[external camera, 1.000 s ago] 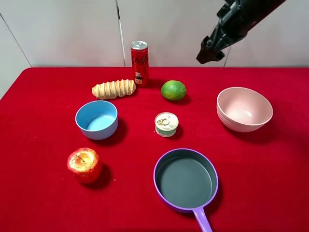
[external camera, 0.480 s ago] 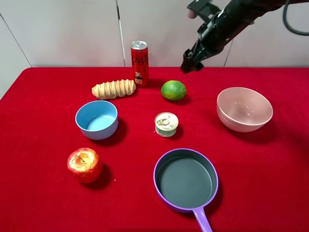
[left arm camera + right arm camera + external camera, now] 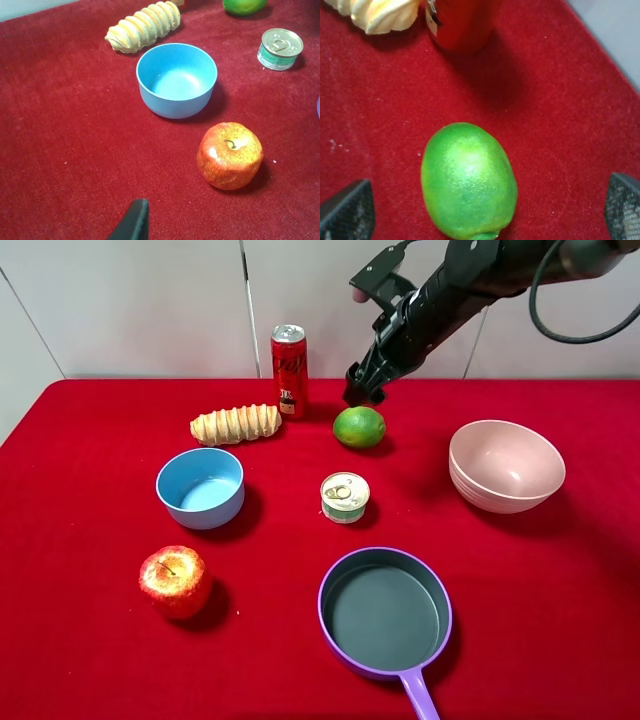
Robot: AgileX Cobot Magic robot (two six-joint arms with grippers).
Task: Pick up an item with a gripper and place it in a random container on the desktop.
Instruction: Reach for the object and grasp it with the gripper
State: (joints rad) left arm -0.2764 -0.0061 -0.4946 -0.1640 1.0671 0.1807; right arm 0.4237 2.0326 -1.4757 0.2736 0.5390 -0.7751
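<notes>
The green lime [image 3: 359,427] lies on the red desktop [image 3: 90,440], right of the red can. My right gripper [image 3: 358,392] hangs just above and behind the lime, its arm reaching in from the upper right. In the right wrist view the lime [image 3: 468,180] sits between the wide-apart fingertips of the open, empty gripper [image 3: 485,207]. The purple-rimmed pan [image 3: 322,605] rests at the front, empty, handle toward the front edge. Of my left gripper only one black fingertip [image 3: 134,220] shows, above bare cloth near the apple; the lime's edge [image 3: 243,5] shows far off.
A red soda can [image 3: 289,370] and a bread roll [image 3: 236,424] stand left of the lime. A small tin can [image 3: 345,497] sits between the lime and the pan. A blue bowl [image 3: 201,487], an apple [image 3: 175,582] and a pale pink bowl [image 3: 505,465] also stand on the cloth.
My right gripper has come down and to the left, from high at the upper right to just above the lime. Nothing on the cloth has moved.
</notes>
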